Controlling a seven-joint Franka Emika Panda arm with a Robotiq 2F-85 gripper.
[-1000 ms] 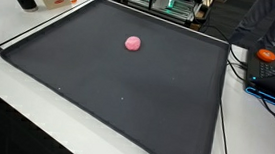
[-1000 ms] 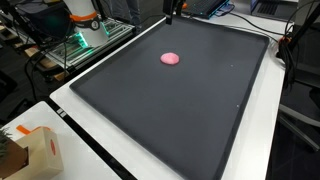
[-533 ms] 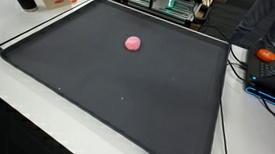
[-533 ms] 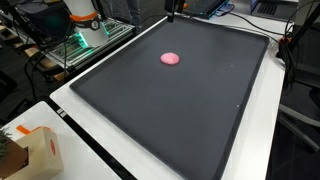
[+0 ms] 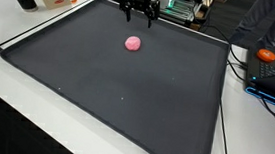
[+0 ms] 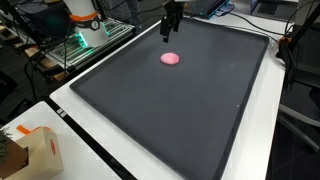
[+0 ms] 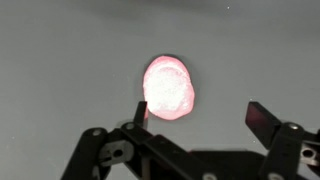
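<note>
The end effector (image 5: 138, 17) hangs over the far part of the black mat (image 5: 125, 101), jaws spread wide and gripping nothing. The pink lump (image 5: 132, 43) lies on the mat just below it. Well apart are an orange object (image 5: 268, 55) on something black at the right and, in an exterior view, a cardboard box (image 6: 35, 150) off the mat's near corner.

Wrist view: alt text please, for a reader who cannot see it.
A small pink lump lies brightly lit on a plain grey mat. The open gripper shows at the bottom edge, holding nothing, with the lump just past one fingertip.
</note>
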